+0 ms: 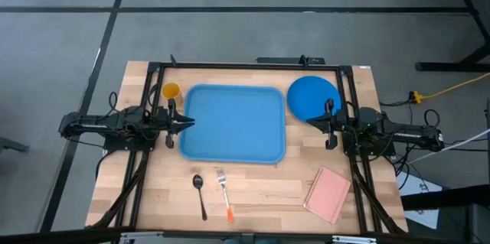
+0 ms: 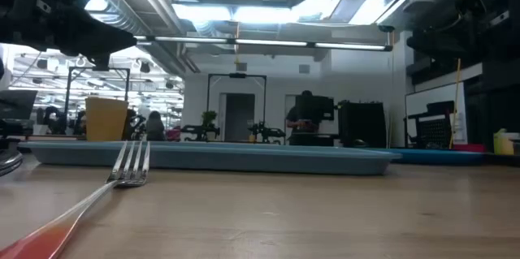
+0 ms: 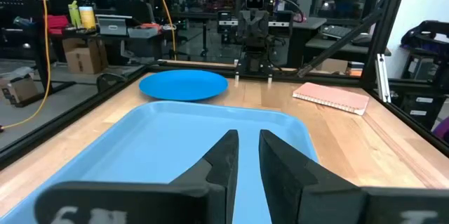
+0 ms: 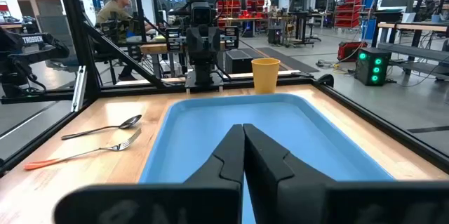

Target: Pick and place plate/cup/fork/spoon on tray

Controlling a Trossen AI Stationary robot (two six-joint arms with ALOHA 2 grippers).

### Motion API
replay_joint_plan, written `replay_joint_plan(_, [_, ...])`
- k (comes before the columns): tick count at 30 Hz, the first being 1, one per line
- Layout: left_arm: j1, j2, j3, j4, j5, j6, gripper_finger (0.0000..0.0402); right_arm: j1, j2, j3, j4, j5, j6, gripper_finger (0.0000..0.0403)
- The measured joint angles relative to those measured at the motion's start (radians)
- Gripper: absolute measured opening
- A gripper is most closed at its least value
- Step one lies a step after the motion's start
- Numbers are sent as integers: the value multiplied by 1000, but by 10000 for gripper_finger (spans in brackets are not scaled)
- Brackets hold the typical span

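Observation:
The light blue tray [image 1: 233, 124] lies at the table's middle. The yellow-orange cup [image 1: 171, 91] stands upright on the table off the tray's far left corner. The deep blue plate [image 1: 312, 97] lies flat on the table off the tray's far right corner. The dark spoon [image 1: 199, 194] and the orange-tipped fork [image 1: 223, 196] lie side by side on the table near the front edge. My left gripper [image 1: 189, 122] hovers at the tray's left edge, its fingers [image 3: 228, 155] a narrow gap apart, empty. My right gripper [image 1: 311, 119] hovers right of the tray, just near of the plate, shut and empty [image 4: 243, 134].
A pink book [image 1: 328, 194] lies on the table at the front right. A black frame [image 1: 253, 65] runs along the table's far edge and down both sides. There is bare wood between the tray and the cutlery.

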Motion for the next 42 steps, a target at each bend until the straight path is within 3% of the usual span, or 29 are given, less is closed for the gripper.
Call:
replay_joint_plan(11, [0,0,0,0,0,1,51,0,0,0,0,0,0,10])
replay_joint_plan(17, [0,0,0,1,-11,195,51,0,0,0,0,0,0,10])
replay_joint_plan(22, [0,0,-1,22,-31,202,51,0,0,0,0,0,0,10])
replay_joint_plan(31, [-1,0,-1,198,22,-41,51,0,0,0,60,-13,239,10])
replay_joint_plan(33, [0,0,-1,240,19,-23,51,0,0,0,105,-2,243,10])
replay_joint_plan(37, [0,0,-1,302,-9,-15,51,0,5,0,336,26,424,10])
replay_joint_plan(39, [0,0,-1,306,-26,-8,51,0,12,0,554,9,368,10])
replay_joint_plan(42, [0,0,-1,313,-79,-8,51,1,38,28,787,-76,142,10])
